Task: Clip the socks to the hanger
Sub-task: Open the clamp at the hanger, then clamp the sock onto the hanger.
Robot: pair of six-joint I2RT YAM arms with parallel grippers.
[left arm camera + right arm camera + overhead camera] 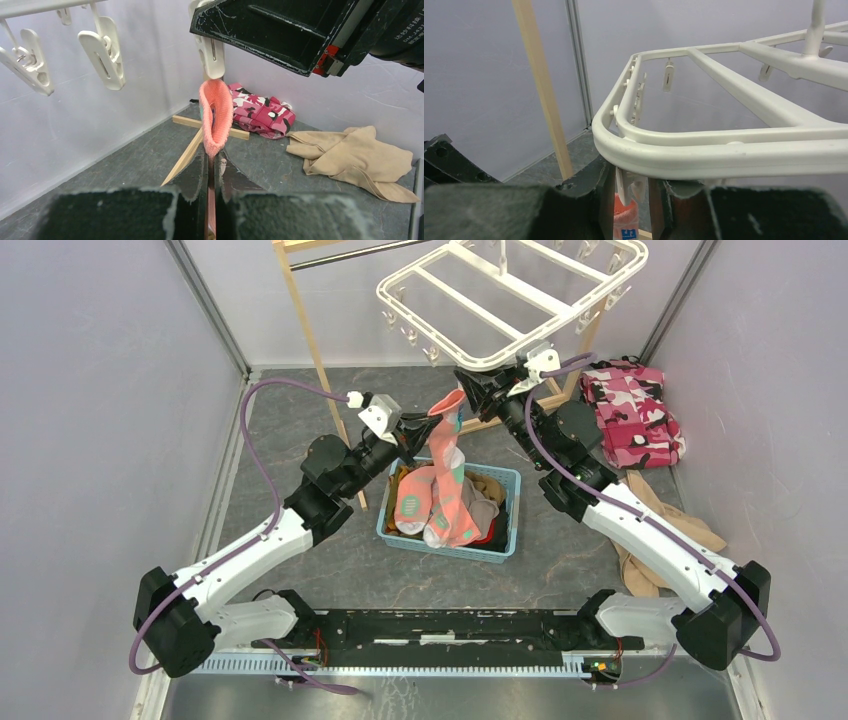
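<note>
1. At centre of top view, below hanger (724,160) rim — sock (447,455) pinched tight in left gripper (428,428), cuff up.
2. Right gripper (631,187) partly closed, squeezing clip (625,186).
3. Soft, limp, light — best gripped near cuff.

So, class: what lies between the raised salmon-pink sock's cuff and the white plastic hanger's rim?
One small white plastic clip, hanging just above the salmon-pink sock; the left wrist view shows it.

Salmon sock (447,445) upright — cuff under clip (213,55), hanger (724,159) (white)
</note>
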